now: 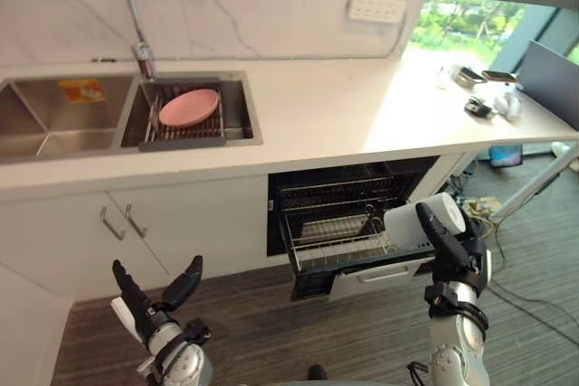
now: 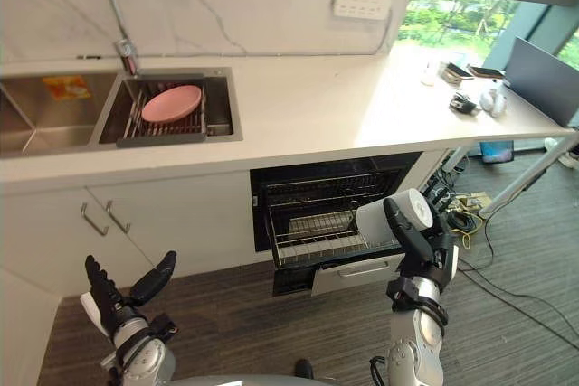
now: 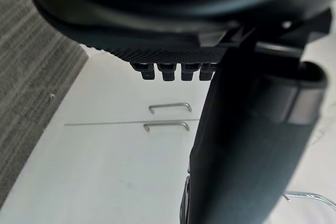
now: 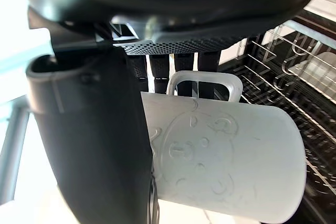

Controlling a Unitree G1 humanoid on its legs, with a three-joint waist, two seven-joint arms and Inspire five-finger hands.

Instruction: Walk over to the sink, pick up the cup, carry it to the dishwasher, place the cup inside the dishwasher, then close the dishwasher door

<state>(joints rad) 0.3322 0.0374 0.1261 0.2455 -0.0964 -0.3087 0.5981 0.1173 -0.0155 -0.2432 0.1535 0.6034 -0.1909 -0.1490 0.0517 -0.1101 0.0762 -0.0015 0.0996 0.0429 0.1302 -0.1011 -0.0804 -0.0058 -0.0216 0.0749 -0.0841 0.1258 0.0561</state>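
Observation:
A white cup point(image 1: 409, 224) with a handle point(image 4: 203, 83) lies on its side in my right hand point(image 1: 455, 246), whose fingers and thumb are curled round it. The hand holds it at the right front corner of the pulled-out wire rack point(image 1: 339, 241) of the open dishwasher point(image 1: 348, 189) under the counter. In the right wrist view the cup point(image 4: 231, 166) shows an embossed bear face, with the rack's wires point(image 4: 294, 77) just past it. My left hand point(image 1: 149, 306) hangs open low at the left, in front of the cabinet doors point(image 3: 131, 145).
A double sink point(image 1: 54, 119) with a tall tap point(image 1: 145, 6) sits in the white counter point(image 1: 344, 106); a pink plate point(image 1: 188, 108) rests on its drain rack. Small items point(image 1: 488, 92) lie on the counter's far right. The dishwasher door point(image 1: 380, 276) hangs open over dark wood floor.

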